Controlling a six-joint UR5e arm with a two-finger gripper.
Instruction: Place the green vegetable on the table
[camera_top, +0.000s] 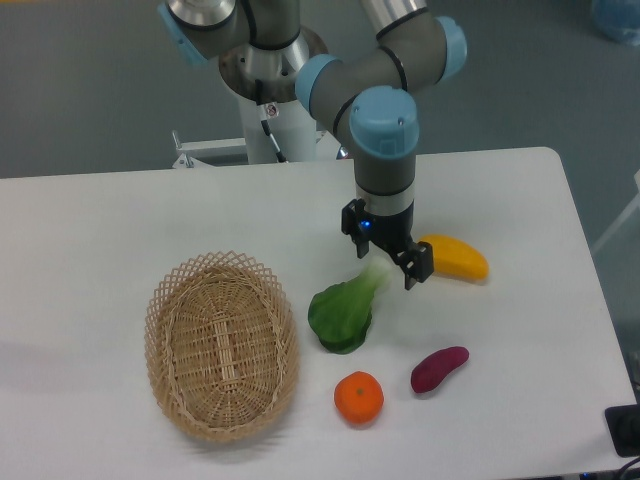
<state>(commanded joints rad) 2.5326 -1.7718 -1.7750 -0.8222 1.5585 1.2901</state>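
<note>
The green vegetable (342, 314) lies on the white table (520, 200) near its middle, dark leaves toward the front and its pale stem pointing back right. My gripper (387, 266) points down right over the stem end. Its two black fingers (414, 268) stand apart on either side of the stem, wider than the stem, so the gripper looks open and does not clamp it. The vegetable rests on the tabletop to the right of the basket.
An oval wicker basket (222, 347) stands at the front left. A yellow mango-like fruit (456, 257) lies just right of the gripper. A purple sweet potato (439, 368) and an orange (359, 397) lie in front of the vegetable.
</note>
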